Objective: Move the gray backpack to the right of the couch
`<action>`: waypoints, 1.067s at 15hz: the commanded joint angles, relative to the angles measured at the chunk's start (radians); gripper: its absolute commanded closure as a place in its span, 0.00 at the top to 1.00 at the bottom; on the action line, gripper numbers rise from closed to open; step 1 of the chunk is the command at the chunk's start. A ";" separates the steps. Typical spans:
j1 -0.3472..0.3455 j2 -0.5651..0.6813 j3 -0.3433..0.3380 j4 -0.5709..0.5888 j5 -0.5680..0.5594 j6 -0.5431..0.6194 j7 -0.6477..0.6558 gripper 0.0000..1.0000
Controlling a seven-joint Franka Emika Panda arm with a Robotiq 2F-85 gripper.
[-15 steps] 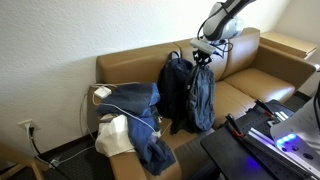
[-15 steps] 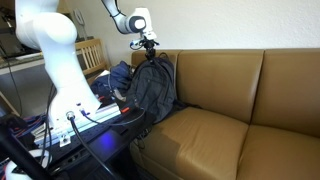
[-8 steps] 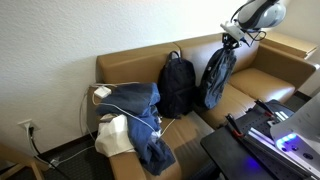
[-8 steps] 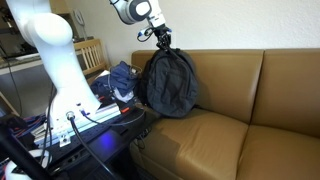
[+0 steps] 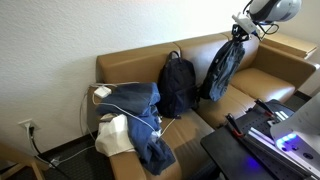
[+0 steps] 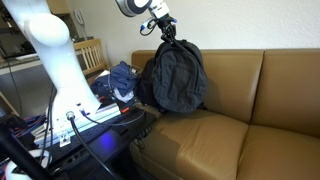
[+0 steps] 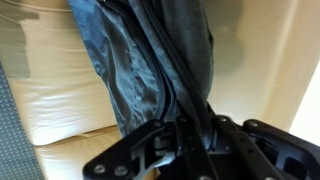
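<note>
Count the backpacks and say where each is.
2. The gray backpack hangs from the pincer over the couch; a dark backpack stands against the couch back.

This is looking like a home sitting room: a long tan leather couch [image 5: 255,85] is standing against a white textured wall [image 5: 60,30], crumpled blue clothes [image 5: 138,102] are lying heaped on one end, and a slatted wooden chair [image 6: 90,52] is standing nearby.
</note>
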 commanded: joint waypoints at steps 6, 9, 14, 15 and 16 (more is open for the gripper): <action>0.076 0.472 -0.272 0.516 -0.307 0.019 0.480 0.04; 0.218 0.674 -0.428 0.705 -0.391 -0.045 0.605 0.04; 0.160 0.776 -0.344 0.856 -0.323 -0.284 0.558 0.04; 0.145 0.731 -0.335 0.835 -0.320 -0.312 0.520 0.04; 0.135 0.673 -0.331 0.803 -0.320 -0.324 0.486 0.04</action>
